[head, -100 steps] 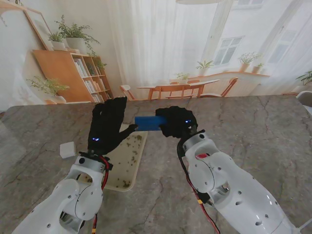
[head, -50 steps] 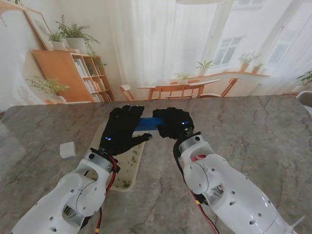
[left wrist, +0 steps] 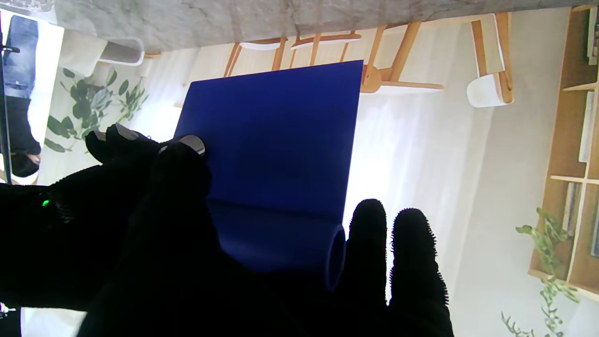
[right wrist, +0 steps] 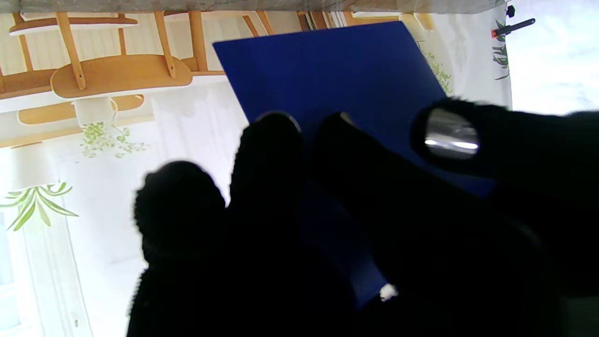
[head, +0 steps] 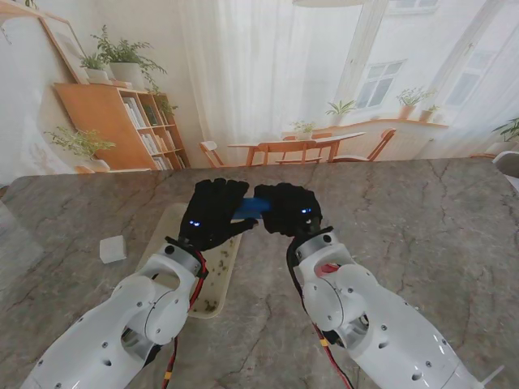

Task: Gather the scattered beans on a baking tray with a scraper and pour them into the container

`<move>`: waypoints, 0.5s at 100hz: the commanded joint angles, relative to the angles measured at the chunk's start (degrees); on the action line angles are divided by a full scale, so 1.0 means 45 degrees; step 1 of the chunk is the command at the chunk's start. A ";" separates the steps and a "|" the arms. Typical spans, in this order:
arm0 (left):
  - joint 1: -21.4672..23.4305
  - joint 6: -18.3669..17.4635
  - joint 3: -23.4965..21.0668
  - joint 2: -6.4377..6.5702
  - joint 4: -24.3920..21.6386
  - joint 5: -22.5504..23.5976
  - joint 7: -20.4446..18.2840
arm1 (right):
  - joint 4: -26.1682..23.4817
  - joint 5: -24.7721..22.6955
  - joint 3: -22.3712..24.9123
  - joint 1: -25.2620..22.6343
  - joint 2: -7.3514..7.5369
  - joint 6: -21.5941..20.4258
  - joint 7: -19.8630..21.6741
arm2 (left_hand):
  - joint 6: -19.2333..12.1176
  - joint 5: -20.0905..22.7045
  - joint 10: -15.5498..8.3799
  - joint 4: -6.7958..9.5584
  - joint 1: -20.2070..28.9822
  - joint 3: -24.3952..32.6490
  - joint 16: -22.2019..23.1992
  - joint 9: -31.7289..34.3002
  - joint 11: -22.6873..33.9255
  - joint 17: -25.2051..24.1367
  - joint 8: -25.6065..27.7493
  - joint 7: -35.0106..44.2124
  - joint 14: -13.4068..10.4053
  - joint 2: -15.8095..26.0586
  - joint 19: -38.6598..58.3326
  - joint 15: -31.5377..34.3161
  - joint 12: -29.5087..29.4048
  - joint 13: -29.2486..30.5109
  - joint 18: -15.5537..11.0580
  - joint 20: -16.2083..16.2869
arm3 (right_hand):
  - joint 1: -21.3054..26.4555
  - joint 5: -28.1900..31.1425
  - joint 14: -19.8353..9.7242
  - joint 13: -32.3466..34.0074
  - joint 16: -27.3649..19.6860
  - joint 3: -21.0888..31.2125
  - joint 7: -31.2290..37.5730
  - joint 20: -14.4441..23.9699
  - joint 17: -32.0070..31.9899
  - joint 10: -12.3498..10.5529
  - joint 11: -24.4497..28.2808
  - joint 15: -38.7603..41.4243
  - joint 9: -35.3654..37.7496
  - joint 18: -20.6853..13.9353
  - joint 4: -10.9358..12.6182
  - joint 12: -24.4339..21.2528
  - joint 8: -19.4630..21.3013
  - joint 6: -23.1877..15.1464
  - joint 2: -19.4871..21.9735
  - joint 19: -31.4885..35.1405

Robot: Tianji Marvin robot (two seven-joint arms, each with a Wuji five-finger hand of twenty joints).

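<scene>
The blue scraper [head: 250, 208] hangs in the air over the far end of the cream baking tray [head: 228, 269], between my two black-gloved hands. My right hand [head: 290, 209] is shut on it, with fingers and thumb pinching the blade [right wrist: 337, 70]. My left hand [head: 212, 213] has come up against the scraper's other end. In the left wrist view the rolled handle [left wrist: 281, 243] lies across its straight, spread fingers [left wrist: 374, 234], which do not curl round it. Small green-brown beans [head: 212, 305] lie scattered on the tray, partly hidden by my left arm.
A small white square container [head: 112, 249] sits on the marble table [head: 422, 219] to the left of the tray. The table edge lies beyond my hands. Both forearms fill the near part of the stand view.
My left hand has swung right, from over the tray to the scraper, and now touches it. My right hand has drifted slightly left, still holding the scraper.
</scene>
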 commanded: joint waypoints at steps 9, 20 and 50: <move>-0.0269 0.0011 0.0341 -0.0125 0.0164 0.0026 -0.0035 | -0.0055 0.0018 -0.0208 -0.0074 -0.0202 -0.0406 -0.0213 | -0.0845 0.0523 -0.0710 0.0070 0.0938 0.0164 0.0514 0.0390 0.0083 0.0205 0.1197 0.0442 -0.0127 -0.0207 0.0813 0.0302 0.0316 0.0613 0.0171 0.0672 | 0.1153 0.1260 -0.0903 -0.0028 0.0253 0.1595 0.0918 0.0050 0.0237 0.0357 0.0151 -0.0149 0.0565 -0.0236 0.1381 0.0179 0.0739 -0.1379 0.0981 0.0566; -0.0433 0.0093 0.0494 -0.0137 0.0224 0.0091 -0.0007 | 0.0066 0.0077 -0.0314 -0.0043 -0.0234 -0.0571 -0.0406 | -0.1317 0.1005 -0.0903 0.0038 0.1974 0.0160 0.0998 0.0990 0.0265 0.1049 0.1699 0.0536 -0.0329 -0.0157 0.1888 0.0891 0.0496 0.1666 0.0108 0.1049 | 0.1132 0.1255 -0.0918 -0.0028 0.0249 0.1603 0.0924 0.0032 0.0234 0.0337 0.0160 -0.0165 0.0566 -0.0252 0.1380 0.0189 0.0750 -0.1417 0.0993 0.0550; -0.0626 -0.0258 0.0482 -0.0204 0.0485 -0.0220 0.0321 | 0.0224 0.0042 -0.0325 -0.0052 -0.0253 -0.0733 -0.0691 | -0.2693 0.3210 -0.2841 -0.0611 0.4640 0.0807 0.5535 0.6264 0.4369 0.6327 0.1828 0.3368 -0.2563 0.0587 0.9306 0.7964 0.4303 0.7125 -0.1597 0.2619 | 0.0648 0.0776 -0.1042 -0.0129 -0.0001 0.1556 0.1008 -0.0270 0.0072 -0.0048 0.0130 -0.0691 0.0180 -0.0323 0.1579 0.0195 0.0879 -0.1960 0.1384 -0.0003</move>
